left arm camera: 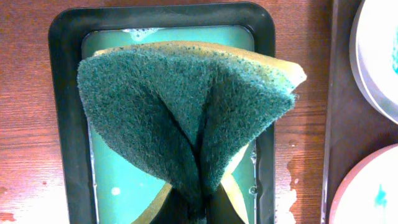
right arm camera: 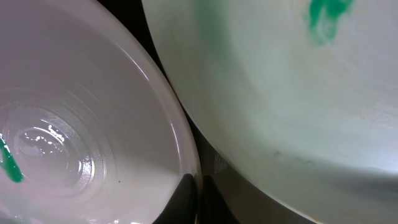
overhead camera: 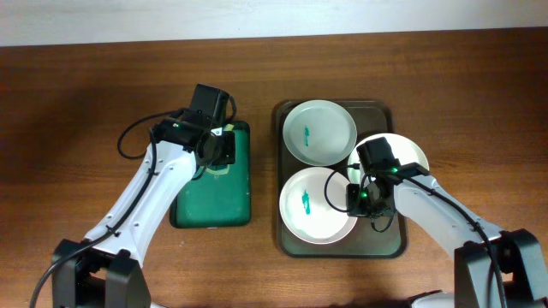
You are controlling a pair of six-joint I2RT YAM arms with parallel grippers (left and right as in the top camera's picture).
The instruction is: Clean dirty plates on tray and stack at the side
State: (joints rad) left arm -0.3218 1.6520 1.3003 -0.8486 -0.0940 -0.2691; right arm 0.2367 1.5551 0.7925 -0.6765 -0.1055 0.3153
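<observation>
The green tray [overhead camera: 214, 201] lies on the wooden table [overhead camera: 86, 103], at about 9 o'clock from the tray [overhead camera: 377, 248]. It holds a thin, pale layer of watery liquid with some bubbles. Above it the left gripper [overhead camera: 219, 152] pinches a sponge [left arm camera: 186, 106], green scrub side out and yellow behind. The sponge is folded into two flaps, so the pincer is tightly closed on it. The fingers themselves are almost hidden under the fold.

The tray holds all three plates. The upper plate [overhead camera: 318, 131] is at 11 o'clock, the lower plate [overhead camera: 312, 205] at 7 o'clock and the right plate [overhead camera: 409, 154] at 3 o'clock. The upper one has a teal smear [overhead camera: 306, 134] in the middle, and the lower one has a second smear [overhead camera: 304, 204].

The right gripper [overhead camera: 361, 198] sits at the 3 o'clock edge of the lower plate. In the right wrist view its dark fingers [right arm camera: 183, 199] are very narrow, and the rim of one plate seems to pass between them.

The right arm covers much of the right plate, so its middle cannot be seen. In the right wrist view both plates are cut off. It is not clear which plate is the second one, at 2 o'clock. The left wrist view shows only slices of two plates at 3 o'clock.
</observation>
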